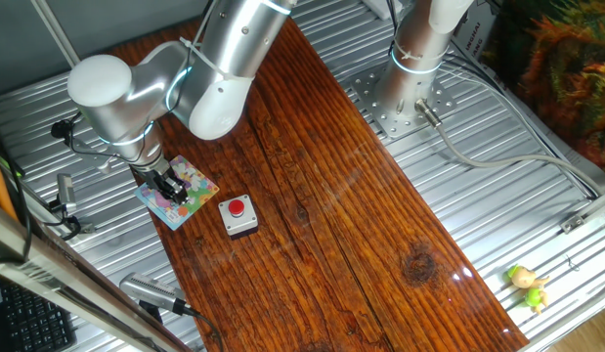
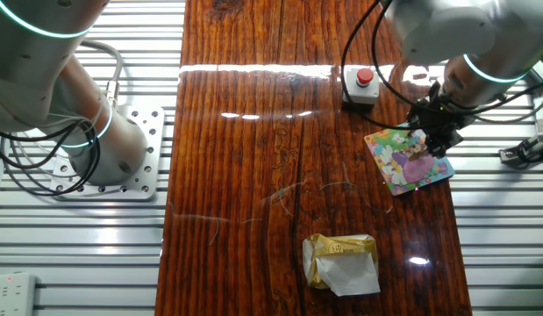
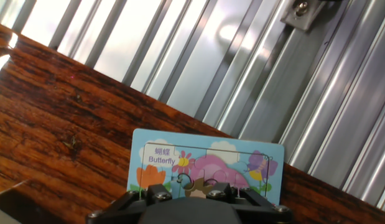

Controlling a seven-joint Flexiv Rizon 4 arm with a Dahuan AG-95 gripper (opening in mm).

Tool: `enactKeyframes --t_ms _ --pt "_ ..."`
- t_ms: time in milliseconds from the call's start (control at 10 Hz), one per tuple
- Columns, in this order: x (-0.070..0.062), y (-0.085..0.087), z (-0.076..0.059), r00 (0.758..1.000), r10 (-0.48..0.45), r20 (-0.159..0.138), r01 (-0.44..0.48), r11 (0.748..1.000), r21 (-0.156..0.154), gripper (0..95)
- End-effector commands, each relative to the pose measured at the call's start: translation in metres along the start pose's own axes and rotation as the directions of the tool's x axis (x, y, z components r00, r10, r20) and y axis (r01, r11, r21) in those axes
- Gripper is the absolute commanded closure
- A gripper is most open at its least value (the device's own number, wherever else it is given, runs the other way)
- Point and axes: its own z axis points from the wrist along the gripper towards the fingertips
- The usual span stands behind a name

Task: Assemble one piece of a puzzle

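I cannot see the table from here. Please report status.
Gripper low over the pastel cartoon puzzle board, jaws partly open. Small whitish piece not visible. Grey box with red button beside the board, apart.

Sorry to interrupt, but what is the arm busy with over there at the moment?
The arm's gripper is down over the puzzle, a small cartoon board near the edge of the wooden table. The loose piece isn't visible, and the jaws are partly open. A grey box with a red button sits beside the board.
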Motion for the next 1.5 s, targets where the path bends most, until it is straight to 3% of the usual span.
enactKeyframes --t_ms 100,1500 --pt "0.0007 0.0006 -0.0001 1.0 0.005 -0.002 -0.005 1.0 0.001 95.0" --pt "0.0044 0.0035 0.0048 0.998 0.06 0.003 -0.06 0.998 -0.002 95.0"
